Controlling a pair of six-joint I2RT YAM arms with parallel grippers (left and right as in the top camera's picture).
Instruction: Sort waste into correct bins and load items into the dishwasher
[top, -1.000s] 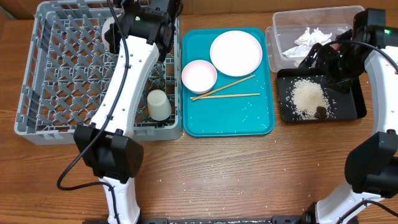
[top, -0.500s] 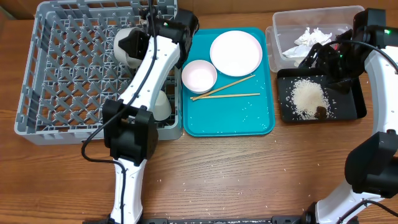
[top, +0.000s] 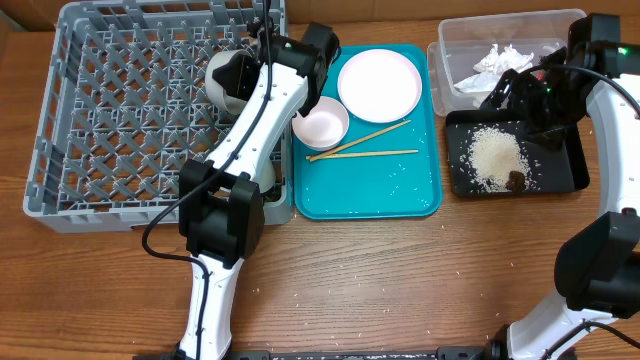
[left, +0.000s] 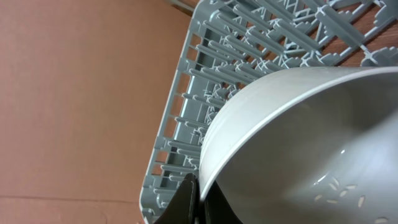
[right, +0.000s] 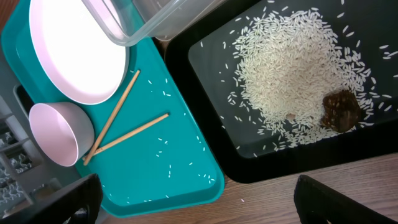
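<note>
My left gripper (top: 247, 78) is shut on the rim of a white bowl (top: 224, 80) and holds it tilted over the right side of the grey dish rack (top: 100, 120). The left wrist view shows the fingers (left: 199, 202) pinching the bowl's rim (left: 298, 143), with rice grains stuck inside. A second bowl (top: 322, 122), the plate (top: 379, 85) and the chopsticks (top: 365, 145) lie on the teal tray (top: 370, 195). My right gripper (top: 522, 100) is open and empty above the black tray (top: 565, 170), which holds rice (top: 493, 157) and a brown lump (top: 515, 180). The cup is hidden under my left arm. I cannot see the red wrapper.
The clear tub (top: 455, 45) at the back right holds the crumpled napkin (top: 505, 60). The right wrist view shows the plate (right: 78, 50), bowl (right: 56, 134), chopsticks (right: 124, 124), rice (right: 298, 81) and lump (right: 341, 111). Loose rice grains dot the teal tray (right: 180, 162).
My left arm has swung right with the bowl, from the rack's back middle to its right side near the teal tray. The right arm has not moved.
</note>
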